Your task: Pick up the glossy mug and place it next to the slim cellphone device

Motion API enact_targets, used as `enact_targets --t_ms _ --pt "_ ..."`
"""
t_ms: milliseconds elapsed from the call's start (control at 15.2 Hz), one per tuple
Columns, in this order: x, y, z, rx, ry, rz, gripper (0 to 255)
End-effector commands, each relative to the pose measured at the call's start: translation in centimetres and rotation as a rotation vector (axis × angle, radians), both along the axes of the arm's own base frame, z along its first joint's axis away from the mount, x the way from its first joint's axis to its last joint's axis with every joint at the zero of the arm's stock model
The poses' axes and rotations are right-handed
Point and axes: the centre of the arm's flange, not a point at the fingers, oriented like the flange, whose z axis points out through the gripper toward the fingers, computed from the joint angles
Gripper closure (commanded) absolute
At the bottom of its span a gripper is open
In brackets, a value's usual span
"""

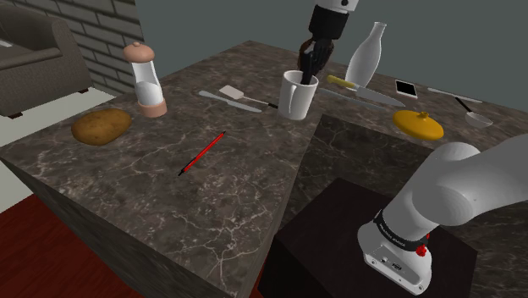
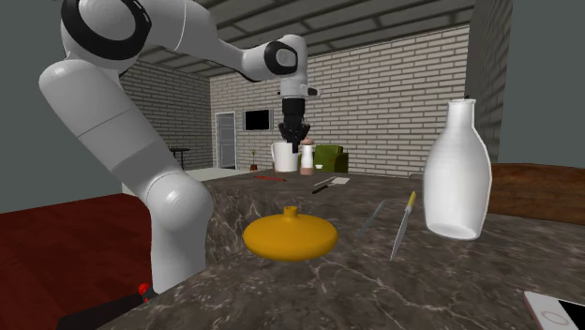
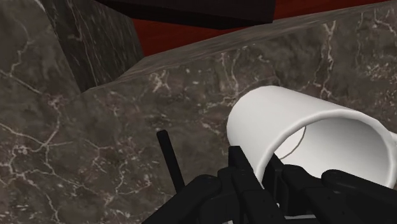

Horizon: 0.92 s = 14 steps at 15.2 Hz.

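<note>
A white glossy mug stands upright near the inner corner of the dark marble counter; I cannot tell whether it rests on the stone or hangs just above it. My black gripper comes down from above, shut on the mug's rim. In the wrist view the fingers clasp the wall of the mug, one inside and one outside. The second exterior view has the gripper over the mug. The slim cellphone lies flat to the shoulder view's right of the mug, beyond a bottle, and near the counter's far edge.
Between mug and phone stand a white bottle and a yellow-handled knife. An orange lid-shaped thing lies nearer the stand. A spatula, red pen, grinder and potato lie to the shoulder view's left.
</note>
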Motion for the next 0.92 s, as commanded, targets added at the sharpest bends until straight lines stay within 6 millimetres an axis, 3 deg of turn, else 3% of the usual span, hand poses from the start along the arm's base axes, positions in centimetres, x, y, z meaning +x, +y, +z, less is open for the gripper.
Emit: enact_targets --t_ms 0,858 --pt "0.0 -0.1 1.2 0.000 0.000 0.000 255" --pt "0.0 -0.1 8.1 0.000 0.000 0.000 255"
